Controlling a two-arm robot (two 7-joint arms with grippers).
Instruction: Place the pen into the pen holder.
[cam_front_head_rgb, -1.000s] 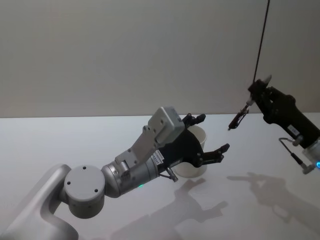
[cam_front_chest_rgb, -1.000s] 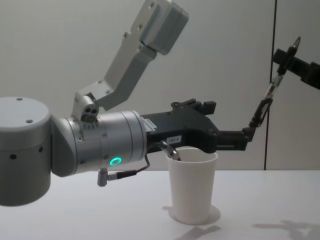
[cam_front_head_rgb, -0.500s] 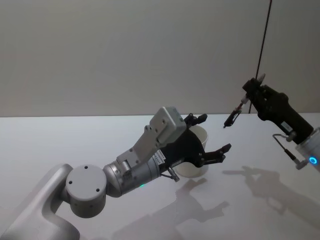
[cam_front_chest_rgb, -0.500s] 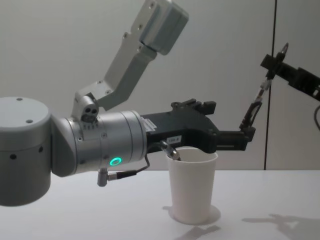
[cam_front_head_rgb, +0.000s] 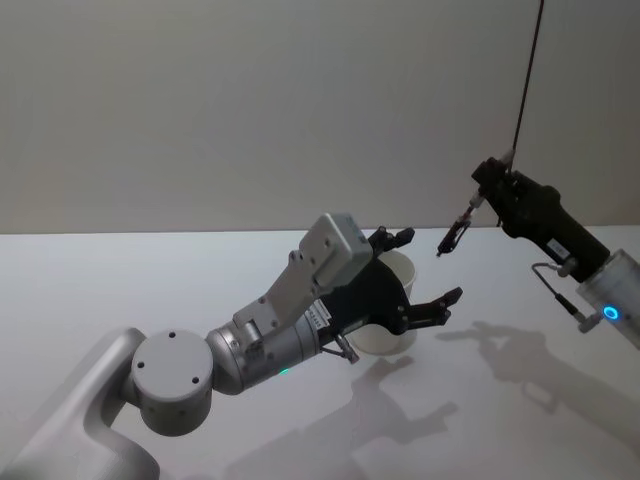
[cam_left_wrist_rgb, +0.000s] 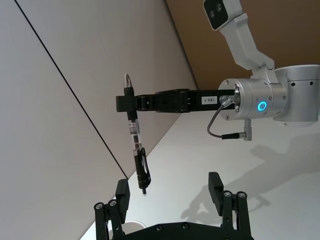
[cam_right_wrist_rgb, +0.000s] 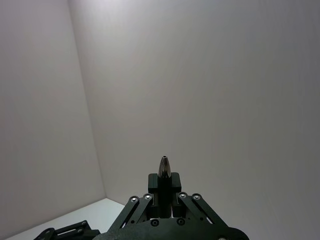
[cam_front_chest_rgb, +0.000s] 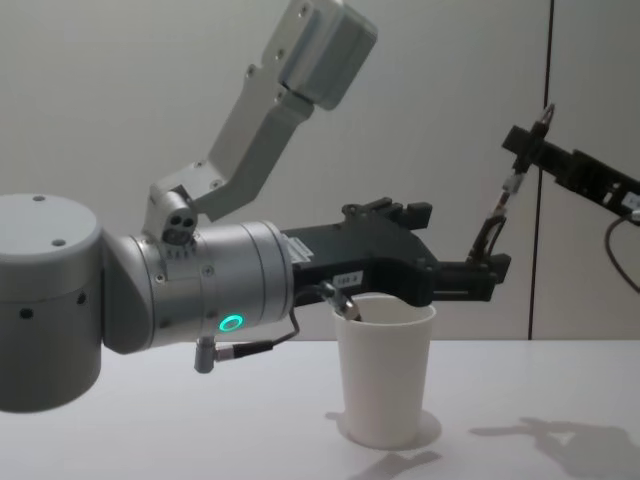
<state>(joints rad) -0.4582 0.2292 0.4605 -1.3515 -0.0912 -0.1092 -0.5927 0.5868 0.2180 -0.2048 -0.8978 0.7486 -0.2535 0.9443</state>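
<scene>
We see the pen (cam_front_head_rgb: 458, 226) at right of centre in the head view, in the air and apart from the cup. Its long axis is tilted: clip end down-left, tip end up-right, where the right gripper (cam_front_head_rgb: 487, 183) is clamped on it. In the left wrist view the pen (cam_left_wrist_rgb: 136, 150) hangs near-vertical, pointed metal end up, clip end down. A small label sits on that gripper body; we can't read it.

The left gripper (cam_front_head_rgb: 424, 276), lower centre in the head view, has its fingers spread wide, holding nothing, over the pen holder (cam_front_chest_rgb: 384, 372). The white cup stands upright on the table (cam_front_head_rgb: 90, 290), bottom centre in the chest view.
</scene>
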